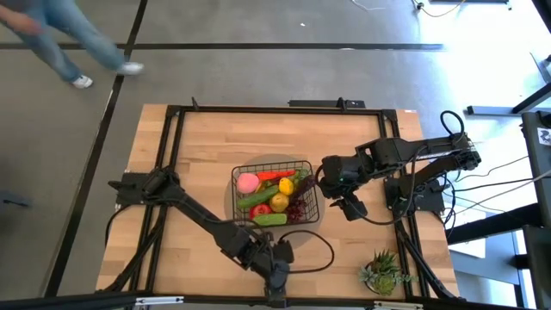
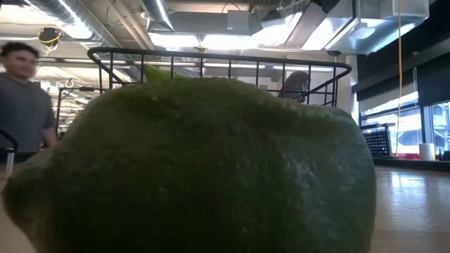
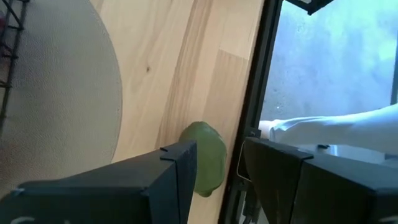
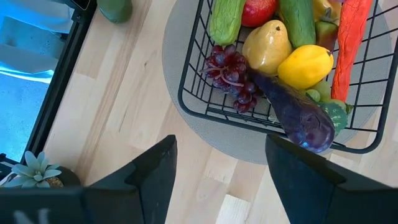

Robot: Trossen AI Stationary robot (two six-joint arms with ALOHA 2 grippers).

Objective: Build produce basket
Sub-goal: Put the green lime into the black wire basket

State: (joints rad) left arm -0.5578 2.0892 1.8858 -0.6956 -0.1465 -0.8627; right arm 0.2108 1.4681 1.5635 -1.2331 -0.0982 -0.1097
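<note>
the left gripper (image 1: 277,277) sits low at the near edge of the table (image 1: 198,146), its arm reaching in from the left rail. in the left wrist view its two dark fingers (image 3: 177,180) stand partly apart with a green fruit (image 3: 205,158) just ahead of them, lying on the bare wood against the black frame rail (image 3: 258,87); the fruit sits between the finger lines, but whether either pad touches it cannot be told, and it is not clamped. the same green fruit (image 2: 197,169) fills the low view, with the wire top of the basket (image 2: 211,60) rising behind it and a person (image 2: 21,98) standing beyond the table. just past the left gripper, farther in on the table, the basket (image 1: 306,164) rests on a round grey mat (image 4: 180,68). inside it lie the pink peach (image 1: 248,182), a cucumber (image 1: 258,199), the red tomato (image 1: 261,210), a yellow lemon (image 1: 280,202), the red chilli (image 1: 277,175), the dark red grapes (image 4: 231,68) and the purple eggplant (image 4: 295,112). the right gripper (image 1: 351,207) hangs beside the basket's right wall, empty, its fingers (image 4: 152,174) partly open, with the eggplant end of the basket just ahead of them. near that gripper, toward the table's front right corner, stands a spiky potted plant (image 1: 380,269). another person (image 1: 60,39) walks on the floor beyond the table's far left corner.
</note>
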